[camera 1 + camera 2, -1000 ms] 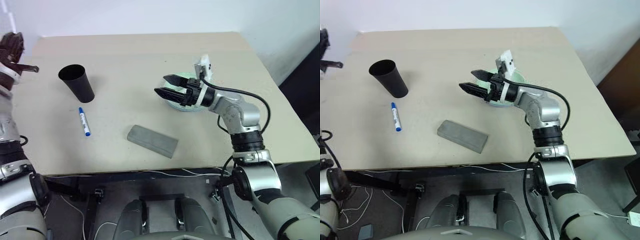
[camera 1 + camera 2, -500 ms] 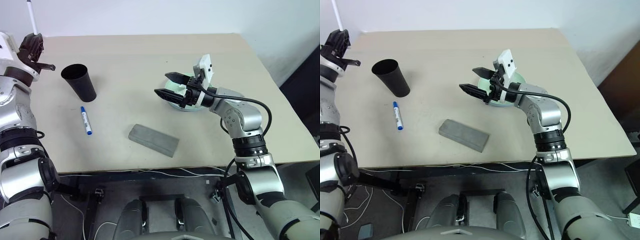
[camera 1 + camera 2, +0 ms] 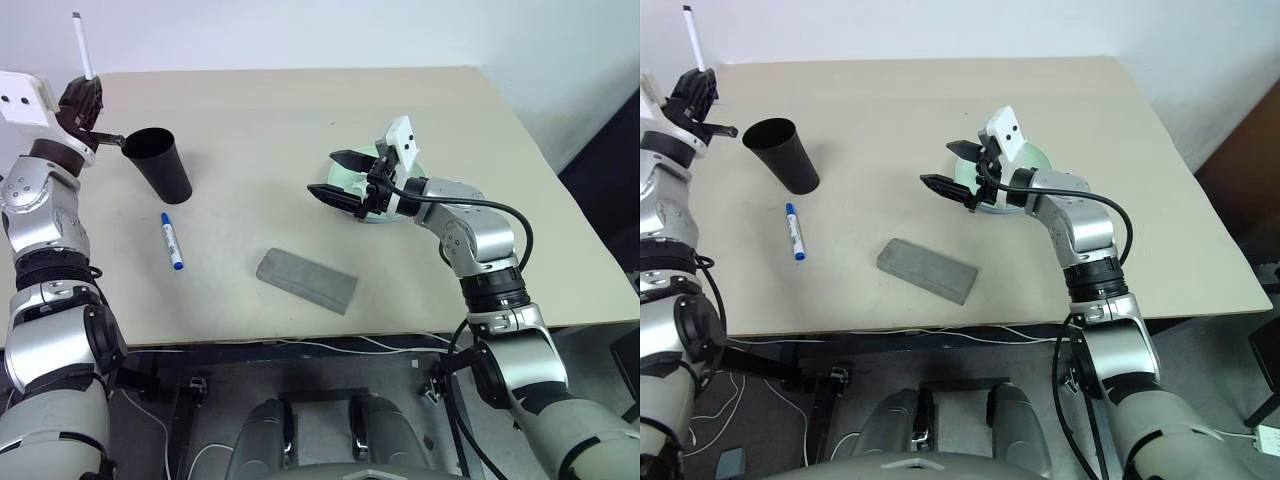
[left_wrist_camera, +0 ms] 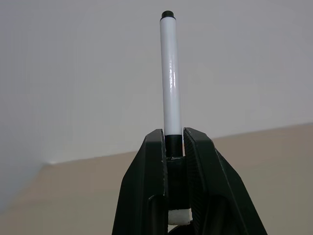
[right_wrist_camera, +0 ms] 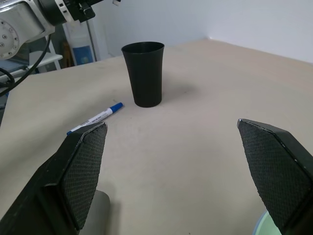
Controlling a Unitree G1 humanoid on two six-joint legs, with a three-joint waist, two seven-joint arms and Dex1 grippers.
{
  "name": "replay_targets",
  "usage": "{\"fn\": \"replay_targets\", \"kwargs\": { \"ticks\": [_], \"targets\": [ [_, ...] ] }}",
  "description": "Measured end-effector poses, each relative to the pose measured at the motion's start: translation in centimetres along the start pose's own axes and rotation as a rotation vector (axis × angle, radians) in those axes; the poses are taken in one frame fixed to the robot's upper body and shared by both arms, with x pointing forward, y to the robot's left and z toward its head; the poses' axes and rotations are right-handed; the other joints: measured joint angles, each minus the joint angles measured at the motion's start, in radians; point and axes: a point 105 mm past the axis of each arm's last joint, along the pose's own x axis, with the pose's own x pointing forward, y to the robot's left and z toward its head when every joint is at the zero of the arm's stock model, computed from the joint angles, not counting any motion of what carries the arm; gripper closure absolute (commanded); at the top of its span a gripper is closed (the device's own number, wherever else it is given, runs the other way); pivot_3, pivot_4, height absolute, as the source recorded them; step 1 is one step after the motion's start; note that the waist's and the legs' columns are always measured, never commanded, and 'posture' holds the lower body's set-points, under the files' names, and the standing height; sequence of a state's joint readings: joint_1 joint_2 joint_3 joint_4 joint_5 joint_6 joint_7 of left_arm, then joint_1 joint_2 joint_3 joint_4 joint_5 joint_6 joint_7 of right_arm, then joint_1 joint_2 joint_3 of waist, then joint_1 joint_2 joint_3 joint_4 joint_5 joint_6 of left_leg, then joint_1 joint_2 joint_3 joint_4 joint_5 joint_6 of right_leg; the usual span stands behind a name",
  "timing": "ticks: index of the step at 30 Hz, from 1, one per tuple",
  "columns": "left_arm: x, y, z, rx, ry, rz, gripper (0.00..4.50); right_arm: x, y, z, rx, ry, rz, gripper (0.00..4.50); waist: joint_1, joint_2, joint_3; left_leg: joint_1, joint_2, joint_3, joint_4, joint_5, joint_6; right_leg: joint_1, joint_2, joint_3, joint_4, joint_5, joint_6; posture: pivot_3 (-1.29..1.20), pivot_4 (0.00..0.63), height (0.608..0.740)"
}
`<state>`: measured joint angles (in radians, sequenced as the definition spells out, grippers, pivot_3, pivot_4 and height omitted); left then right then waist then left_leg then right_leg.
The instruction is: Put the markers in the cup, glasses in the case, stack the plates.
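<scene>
My left gripper is shut on a plain white marker that stands upright above its fingers, just left of the black cup's rim. The cup stands upright on the table. A blue-capped marker lies on the table in front of the cup. The grey case lies closed near the front edge. My right gripper is open and empty, level over the left edge of the pale green plate, pointing toward the cup. A bluish rim shows under the green plate. The glasses are out of view.
The beige table ends at a white wall behind. Its right edge drops off toward a dark floor. Cables hang below the front edge.
My left gripper has come in from the left edge to the cup's rim, carrying the white marker upright. My right gripper has rolled a little and stays over the plate.
</scene>
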<state>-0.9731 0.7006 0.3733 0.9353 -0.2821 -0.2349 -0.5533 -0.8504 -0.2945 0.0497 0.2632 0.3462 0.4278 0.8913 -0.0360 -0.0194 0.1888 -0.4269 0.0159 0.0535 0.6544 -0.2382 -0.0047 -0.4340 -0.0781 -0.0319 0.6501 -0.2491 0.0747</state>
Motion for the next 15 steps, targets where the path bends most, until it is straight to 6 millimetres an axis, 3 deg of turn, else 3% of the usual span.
{"fn": "replay_targets", "kwargs": {
  "ticks": [15],
  "targets": [
    [0.9, -1.1, -1.2, -0.034, 0.027, -0.012, 4.28, -0.2, -0.2, -0.7, -0.021, 0.041, -0.022, 0.0, 0.001, 0.0, 0.0, 0.0, 0.0, 0.0, 0.0, 0.0, 0.0, 0.0, 0.0, 0.0, 0.0, 0.0, 0.0, 0.0, 0.15, 0.74]
  ]
}}
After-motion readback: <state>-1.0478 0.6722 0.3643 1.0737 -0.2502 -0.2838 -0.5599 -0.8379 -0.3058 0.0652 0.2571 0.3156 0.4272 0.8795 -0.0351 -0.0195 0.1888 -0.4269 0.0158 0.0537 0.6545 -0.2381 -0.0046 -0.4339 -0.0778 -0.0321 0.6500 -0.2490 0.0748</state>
